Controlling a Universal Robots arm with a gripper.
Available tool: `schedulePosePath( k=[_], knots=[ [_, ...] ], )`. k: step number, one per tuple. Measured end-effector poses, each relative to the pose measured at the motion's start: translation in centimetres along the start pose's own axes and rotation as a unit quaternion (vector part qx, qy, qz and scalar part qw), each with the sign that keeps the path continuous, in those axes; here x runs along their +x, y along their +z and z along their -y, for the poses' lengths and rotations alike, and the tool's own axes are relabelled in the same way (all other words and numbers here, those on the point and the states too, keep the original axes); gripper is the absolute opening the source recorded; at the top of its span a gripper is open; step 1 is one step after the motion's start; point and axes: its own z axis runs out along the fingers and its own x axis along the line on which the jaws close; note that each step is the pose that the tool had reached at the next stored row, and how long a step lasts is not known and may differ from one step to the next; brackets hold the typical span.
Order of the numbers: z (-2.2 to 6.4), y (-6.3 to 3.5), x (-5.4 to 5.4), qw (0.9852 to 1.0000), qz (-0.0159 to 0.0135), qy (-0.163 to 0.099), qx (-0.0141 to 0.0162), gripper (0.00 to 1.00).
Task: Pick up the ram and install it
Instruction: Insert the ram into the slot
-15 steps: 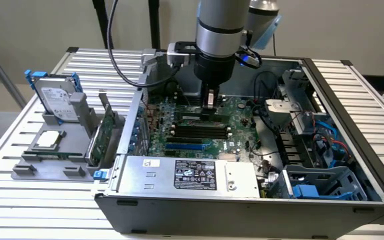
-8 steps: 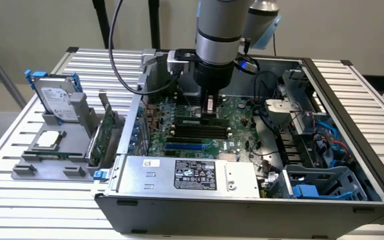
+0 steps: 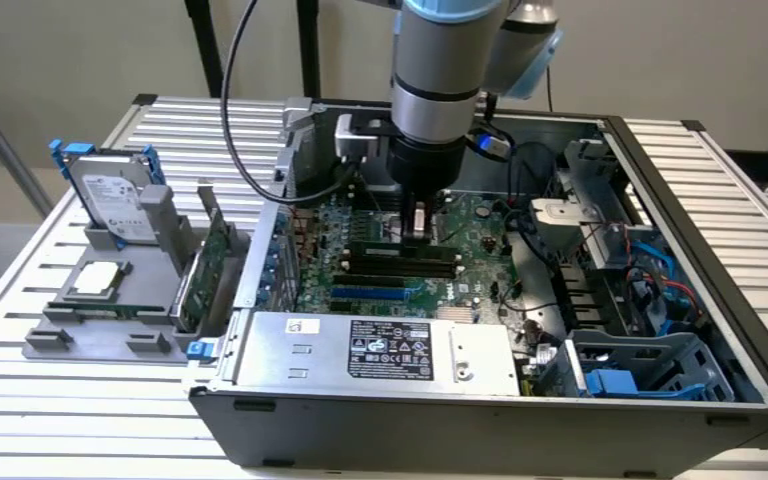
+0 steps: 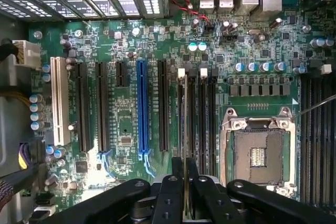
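The arm reaches down into an open computer case point(image 3: 491, 420) that lies on its side on a slatted metal counter point(image 3: 11, 370). Its hand point(image 3: 419, 232) hangs low over the green motherboard point(image 3: 471, 225), right above the row of black memory slots point(image 3: 398, 262).

In the wrist view the hand point(image 4: 185, 182) has its black fingers point(image 4: 170, 198) pressed together on the ram point(image 4: 186, 129), which shows edge-on as a thin pale strip running away from the fingertips. The stick is lined up along a black slot point(image 4: 182, 114) with white latches at the far end, just beside the empty silver processor socket point(image 4: 256, 153). Whether the ram already sits in the slot or is just above it cannot be told. A long blue slot point(image 4: 141, 106) and several black expansion slots lie well to the other side, with a white slot point(image 4: 56, 100) beyond them.

In the exterior view, a grey power supply point(image 3: 384, 350) with a black label fills the near edge of the case, and blue cables point(image 3: 664, 285) run along the exterior view's right. Outside the case, on the exterior view's left, a grey rack point(image 3: 117, 300) on the counter holds an upright hard drive point(image 3: 115, 205), a green card point(image 3: 204, 265) standing on edge, and a processor chip point(image 3: 97, 280) lying flat.
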Motion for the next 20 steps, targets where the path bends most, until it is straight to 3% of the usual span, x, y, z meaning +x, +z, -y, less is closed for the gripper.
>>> schedulePosePath(
  k=[6, 20],
  knots=[
    [0.26, 0.88, 0.0, 1.0, 0.0, 0.0, 0.0, 0.0],
    [0.34, 1.44, -0.1, 1.0, -0.0008, -0.005, 0.0003, 0.0]
  ],
)
